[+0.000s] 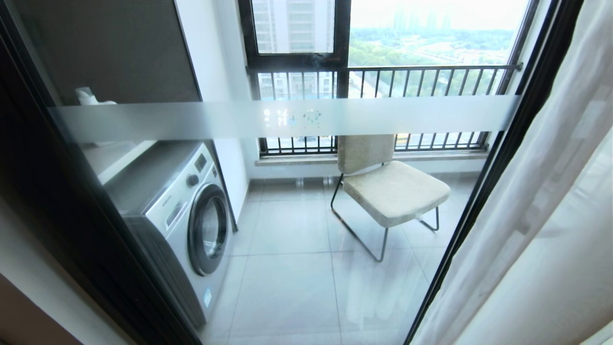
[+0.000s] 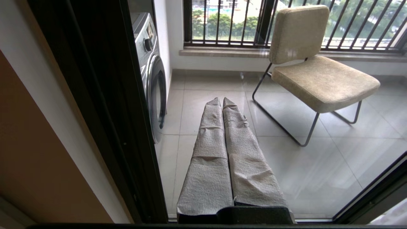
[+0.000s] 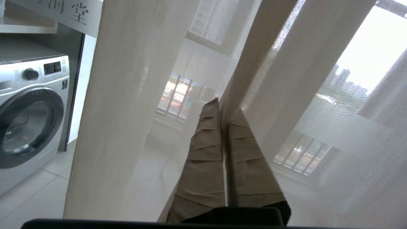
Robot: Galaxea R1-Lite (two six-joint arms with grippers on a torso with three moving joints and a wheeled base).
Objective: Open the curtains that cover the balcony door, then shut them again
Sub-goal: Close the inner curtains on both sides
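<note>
The curtains (image 1: 536,206) hang gathered at the right edge of the balcony door (image 1: 297,117), leaving its glass uncovered. Amid those folds, the right gripper (image 3: 224,106) pinches a pleat of sheer fabric between nearly closed fingers. The left gripper (image 2: 221,101), fingers pressed together and empty, hangs before the door's glass. Beyond the door stand a washing machine (image 1: 184,215) and a beige chair (image 1: 388,184).

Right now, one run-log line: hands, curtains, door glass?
right hand: shut on sheer curtain | left hand: shut, idle | balcony door glass: uncovered
</note>
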